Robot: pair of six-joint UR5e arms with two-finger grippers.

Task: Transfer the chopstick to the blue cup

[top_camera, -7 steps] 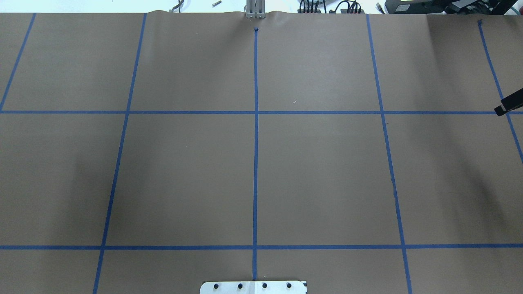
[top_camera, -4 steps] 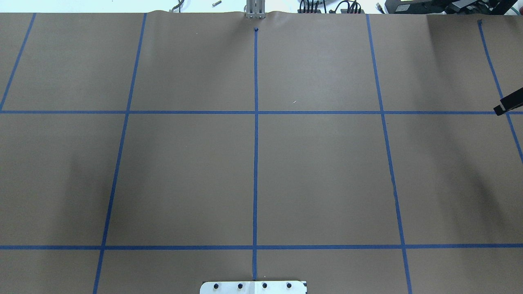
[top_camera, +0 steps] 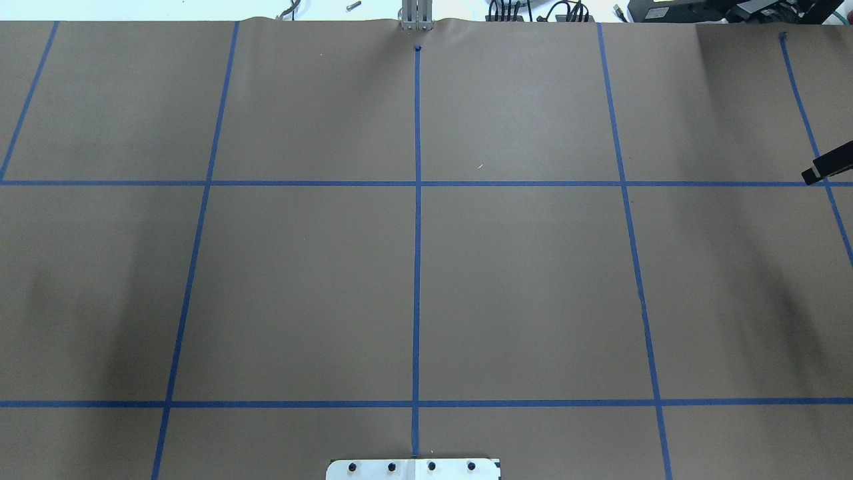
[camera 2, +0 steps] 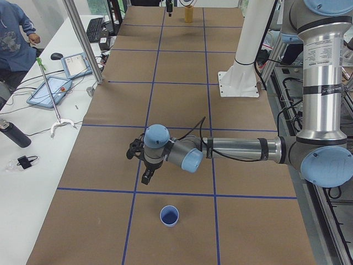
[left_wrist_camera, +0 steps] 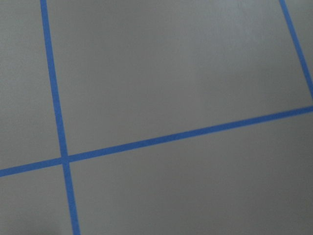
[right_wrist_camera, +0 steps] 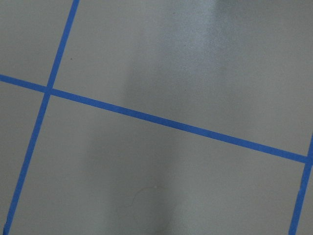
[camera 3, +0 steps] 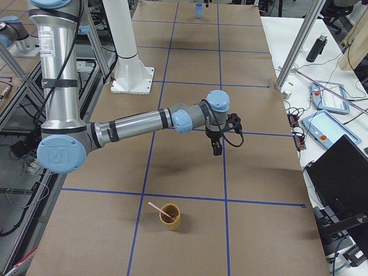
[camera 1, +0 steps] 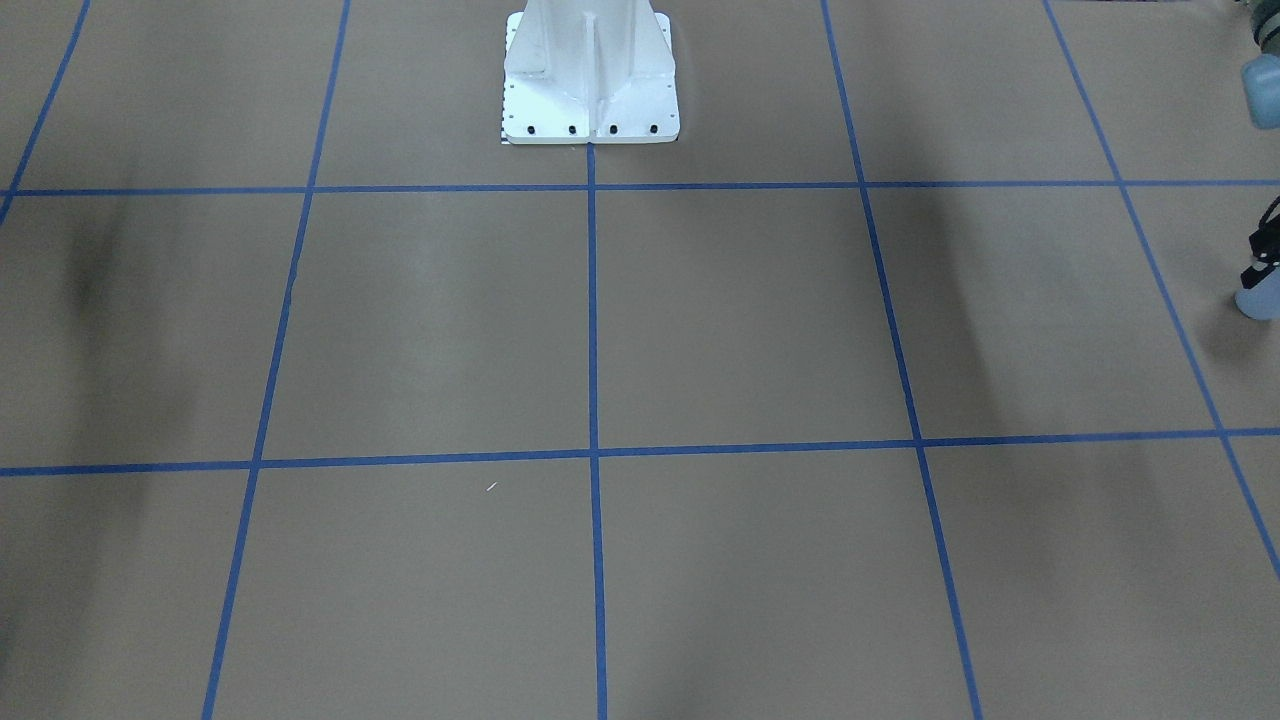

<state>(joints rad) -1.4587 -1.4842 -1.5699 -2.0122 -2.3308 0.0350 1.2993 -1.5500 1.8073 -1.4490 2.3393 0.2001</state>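
Note:
The pale pink chopstick (camera 3: 156, 209) leans in a mustard-yellow cup (camera 3: 170, 217) at the table's right end, in the exterior right view. The blue cup (camera 2: 169, 215) stands upright and empty at the table's left end; it also shows small and far in the exterior right view (camera 3: 198, 10). My left gripper (camera 2: 147, 178) hangs over the paper, a short way inboard of the blue cup. My right gripper (camera 3: 217, 150) hangs inboard of the yellow cup; one black fingertip (top_camera: 818, 171) shows at the overhead view's right edge. Both grippers are open.
Brown paper with a blue tape grid (top_camera: 417, 183) covers the table. A white post stands at the table's near middle. Both wrist views show only paper and tape. Tablets, a bottle and a person (camera 2: 14, 33) are on the operators' side.
The right gripper's black fingertip at the overhead view's right edge has shifted slightly left and up. The shadow on the table's left side has drifted further left.

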